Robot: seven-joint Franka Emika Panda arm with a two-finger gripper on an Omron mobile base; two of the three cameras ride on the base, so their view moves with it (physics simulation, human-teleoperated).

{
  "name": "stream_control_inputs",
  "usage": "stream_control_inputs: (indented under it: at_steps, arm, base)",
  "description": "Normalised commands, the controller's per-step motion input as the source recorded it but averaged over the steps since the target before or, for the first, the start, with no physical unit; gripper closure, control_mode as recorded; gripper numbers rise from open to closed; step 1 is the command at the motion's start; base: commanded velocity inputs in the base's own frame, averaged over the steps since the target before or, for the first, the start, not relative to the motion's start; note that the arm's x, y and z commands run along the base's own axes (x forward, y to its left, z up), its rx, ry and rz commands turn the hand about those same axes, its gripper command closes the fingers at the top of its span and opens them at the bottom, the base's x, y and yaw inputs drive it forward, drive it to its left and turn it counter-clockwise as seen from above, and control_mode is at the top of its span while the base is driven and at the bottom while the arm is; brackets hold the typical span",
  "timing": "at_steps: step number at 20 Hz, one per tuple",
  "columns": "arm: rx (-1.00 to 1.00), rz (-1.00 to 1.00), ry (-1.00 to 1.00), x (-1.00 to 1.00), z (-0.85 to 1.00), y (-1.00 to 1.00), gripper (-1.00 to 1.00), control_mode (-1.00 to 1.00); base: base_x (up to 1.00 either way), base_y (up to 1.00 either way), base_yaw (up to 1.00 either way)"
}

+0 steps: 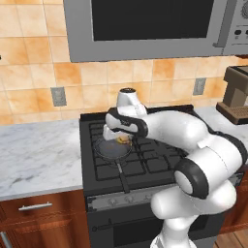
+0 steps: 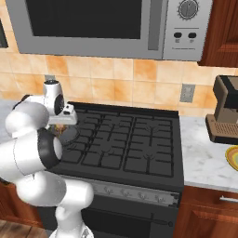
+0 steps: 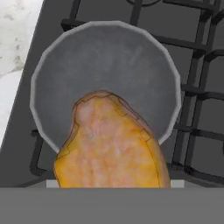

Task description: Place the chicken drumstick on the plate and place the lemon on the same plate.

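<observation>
The golden-brown chicken drumstick (image 3: 111,144) looms large and close in the hand view, above a small black frying pan (image 3: 105,65) on the stove's front-left burner. My gripper (image 1: 119,138) points down over that pan (image 1: 112,150) and is shut on the drumstick (image 1: 124,140), which hides the fingertips. In the right base view the hand hangs over the pan (image 2: 73,136) at the stove's left side. The plate (image 2: 232,156), with its yellow-ochre rim, just shows at the right edge, on the counter right of the stove. The lemon is out of view.
A black stove (image 1: 145,155) with iron grates lies under the arm. A microwave (image 2: 93,23) hangs above it. A brown coffee machine (image 2: 225,109) stands on the right counter behind the plate. A marble counter (image 1: 38,155) runs to the left.
</observation>
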Motion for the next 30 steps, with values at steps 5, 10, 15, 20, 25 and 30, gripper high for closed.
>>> stream_control_inputs:
  at_steps: [5, 10, 15, 20, 25, 30]
  arm:
    - [0.00, -0.10, 0.00, -0.85, 0.34, -0.65, 1.00, -1.00]
    - [0.00, -0.11, 0.02, -0.53, 0.44, -0.50, 1.00, -1.00]
    - [0.00, -0.09, 0.01, -0.35, 0.46, -0.38, 1.00, -1.00]
    - [0.00, 0.00, 0.00, -0.29, 0.26, -0.34, 1.00, -1.00]
    - [0.00, 0.08, 0.00, -0.42, 0.13, -0.32, 1.00, -1.00]
    - [0.00, 0.02, 0.00, -0.09, 0.02, -0.01, 1.00, -1.00]
  base:
    - [0.00, 0.00, 0.00]
    - [0.00, 0.00, 0.00]
    - [0.00, 0.00, 0.00]
    - [0.00, 0.00, 0.00]
    - [0.00, 0.00, 0.00]
    - [0.00, 0.00, 0.00]
